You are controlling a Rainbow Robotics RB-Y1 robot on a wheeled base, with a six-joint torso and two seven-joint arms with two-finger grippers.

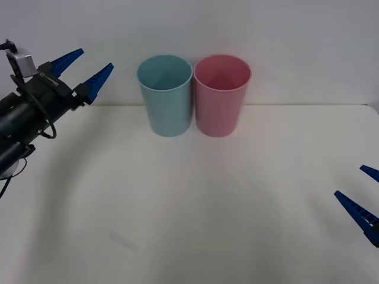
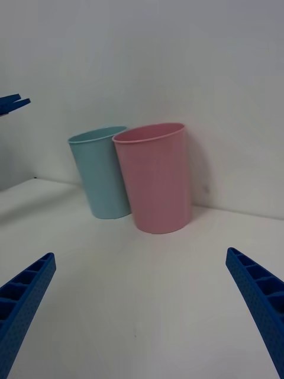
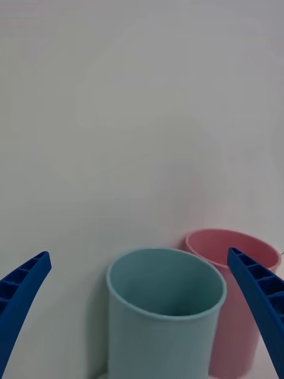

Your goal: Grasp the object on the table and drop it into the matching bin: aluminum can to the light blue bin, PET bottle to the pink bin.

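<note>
A plain white worktop spans the front view, ending at a straight far edge against a bare, pale wall. Two cup-shaped bins stand upright near that far edge, side by side and touching or nearly so: the light blue bin on the robot's left and the pink bin on its right. Soft shadows lie on the surface at the robot's left.

The left hand is raised at the left of the front view, higher than the bin rims and just beside the light blue bin, its two blue ribbed fingers spread wide with nothing between them; the dark arm and a cable run back from it. The right hand sits low at the right edge, well apart from the bins, its fingers likewise parted and empty.

The left wrist view looks down over the light blue bin into its open mouth, though the inner floor cannot be made out, with the pink bin partly behind it. The right wrist view shows the outer walls instead: the pink bin nearer, overlapping the light blue bin, both resting on the worktop, with the tips of the left hand at the edge.
</note>
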